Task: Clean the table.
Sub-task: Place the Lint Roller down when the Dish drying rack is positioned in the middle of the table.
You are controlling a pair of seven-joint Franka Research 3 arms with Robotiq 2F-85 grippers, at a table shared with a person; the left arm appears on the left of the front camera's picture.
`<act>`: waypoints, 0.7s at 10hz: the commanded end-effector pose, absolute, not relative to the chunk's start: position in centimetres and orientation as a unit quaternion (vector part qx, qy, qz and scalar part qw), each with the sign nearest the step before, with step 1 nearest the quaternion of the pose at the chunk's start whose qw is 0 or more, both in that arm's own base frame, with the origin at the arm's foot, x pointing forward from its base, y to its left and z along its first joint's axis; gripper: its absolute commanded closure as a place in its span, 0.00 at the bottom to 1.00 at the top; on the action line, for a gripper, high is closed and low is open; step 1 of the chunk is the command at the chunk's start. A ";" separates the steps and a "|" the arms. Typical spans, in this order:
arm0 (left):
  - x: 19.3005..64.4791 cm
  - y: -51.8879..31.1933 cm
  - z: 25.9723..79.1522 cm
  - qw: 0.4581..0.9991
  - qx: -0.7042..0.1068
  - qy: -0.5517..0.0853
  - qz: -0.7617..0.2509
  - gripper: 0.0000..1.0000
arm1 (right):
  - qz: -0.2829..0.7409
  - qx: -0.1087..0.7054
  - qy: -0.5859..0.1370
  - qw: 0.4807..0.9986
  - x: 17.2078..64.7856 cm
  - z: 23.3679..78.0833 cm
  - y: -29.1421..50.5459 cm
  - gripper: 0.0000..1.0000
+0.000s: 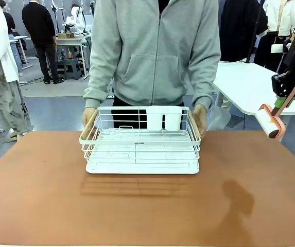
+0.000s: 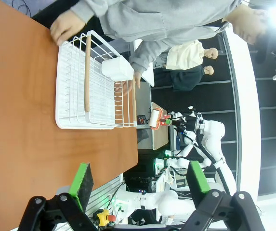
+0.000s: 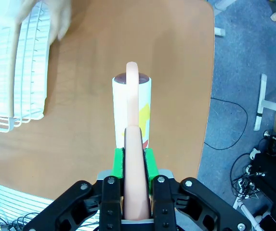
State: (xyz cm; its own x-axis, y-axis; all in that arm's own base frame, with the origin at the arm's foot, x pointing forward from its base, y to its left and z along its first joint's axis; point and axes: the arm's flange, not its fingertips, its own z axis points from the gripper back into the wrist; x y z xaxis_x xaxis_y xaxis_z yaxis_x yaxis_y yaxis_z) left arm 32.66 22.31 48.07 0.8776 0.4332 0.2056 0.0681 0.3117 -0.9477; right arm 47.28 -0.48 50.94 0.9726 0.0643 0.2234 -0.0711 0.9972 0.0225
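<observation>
bench [image 1: 44, 195]: big reddish-brown top with rounded corners, takes up pretty much the whole near side of the front view, bare apart from the rack

dish rack [image 1: 139, 141]: white wire one, sitting on the far middle of the bench, with a white cup holder [image 1: 164, 118] clipped at its back and wooden strips along both short sides

person: grey hoodie, standing at the far edge, person's left hand [image 1: 200, 119] and person's right hand [image 1: 88, 117] each on one end of the rack

right hand [image 3: 132, 161]: clamped tight on the pinkish handle of a lint roller [image 1: 269, 121], green pads pressed against both sides of it; it's up in the air off the bench's right far corner, roller end pointing down and toward the bench, not touching it

left hand [image 2: 140, 180]: jaws spread wide, nothing between the pads, hovering off the bench edge with the rack well apart from it

smaller white table [image 1: 250, 85]: behind, on the right
</observation>
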 end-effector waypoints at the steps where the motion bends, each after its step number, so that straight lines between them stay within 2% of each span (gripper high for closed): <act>1: 32.5 22.4 48.2 0.778 -0.577 -0.221 0.115 0.00 | 0.034 0.023 -0.116 0.992 47.3 51.1 -0.4 0.79; 7: 32.5 22.4 48.2 0.778 -0.577 -0.221 0.115 0.00 | 0.034 0.023 -0.116 0.992 47.3 51.1 -0.4 0.79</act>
